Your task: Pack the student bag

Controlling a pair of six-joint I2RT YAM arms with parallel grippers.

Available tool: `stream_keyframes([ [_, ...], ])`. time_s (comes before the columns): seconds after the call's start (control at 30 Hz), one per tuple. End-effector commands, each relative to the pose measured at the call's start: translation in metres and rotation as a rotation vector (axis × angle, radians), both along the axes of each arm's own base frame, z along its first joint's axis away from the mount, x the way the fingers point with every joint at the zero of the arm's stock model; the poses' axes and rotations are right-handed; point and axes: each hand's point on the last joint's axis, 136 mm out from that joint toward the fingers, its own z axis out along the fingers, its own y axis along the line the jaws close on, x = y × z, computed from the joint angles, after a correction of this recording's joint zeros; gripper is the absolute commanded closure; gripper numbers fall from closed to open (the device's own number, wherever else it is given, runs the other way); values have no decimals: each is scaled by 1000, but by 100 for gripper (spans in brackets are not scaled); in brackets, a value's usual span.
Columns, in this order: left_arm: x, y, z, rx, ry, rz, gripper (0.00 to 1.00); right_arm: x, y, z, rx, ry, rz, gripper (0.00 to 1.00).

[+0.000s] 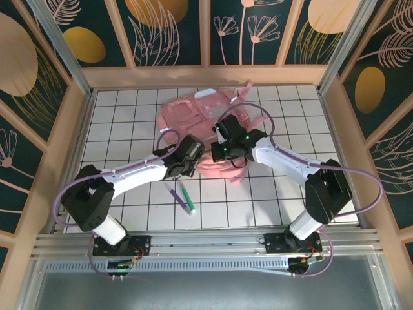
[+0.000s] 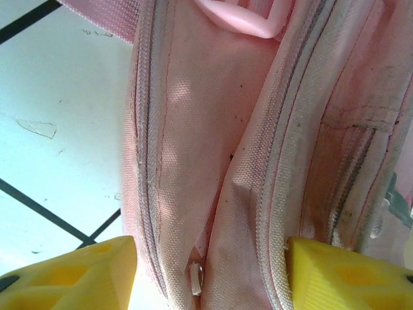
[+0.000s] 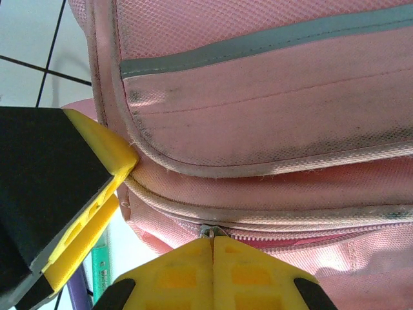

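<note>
bag: student bag [image 1: 193,110] lay at the middle-back of the table [image 1: 122,123], with both arms on its near edge.
left gripper: left gripper [image 2: 210,276] had its jaws half-wide astride a zippered fold, with no firm pinch visible.
right gripper: right gripper [image 3: 213,274] was closed tight on the zipper pull [image 3: 209,231].
step: looked like opening the zip. you'd want the left clamped on fabric beside the track, then the right drawn along the track, not upward.
in the way: slack folds by the slider could jam it. the grippers were crowded close together.
loose items: green pen [image 1: 186,198] and purple pen [image 1: 173,193] lay near the bag, between the arms, not yet packed.
</note>
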Motion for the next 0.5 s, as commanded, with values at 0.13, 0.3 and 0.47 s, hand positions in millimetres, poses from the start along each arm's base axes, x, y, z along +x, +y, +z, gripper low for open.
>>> stream_keyframes([
  [0.13, 4, 6, -6, 33, -3, 72, 85, 6, 12, 19, 55, -56, 9, 100],
  [0.3, 16, 34, 1, 69, -61, 92, 100, 6, -14, 1, -70, -59, -37, 100],
  [0.47, 26, 70, 18, 125, -101, 78, 100, 10, -58, -22, -215, -41, -116, 100],
])
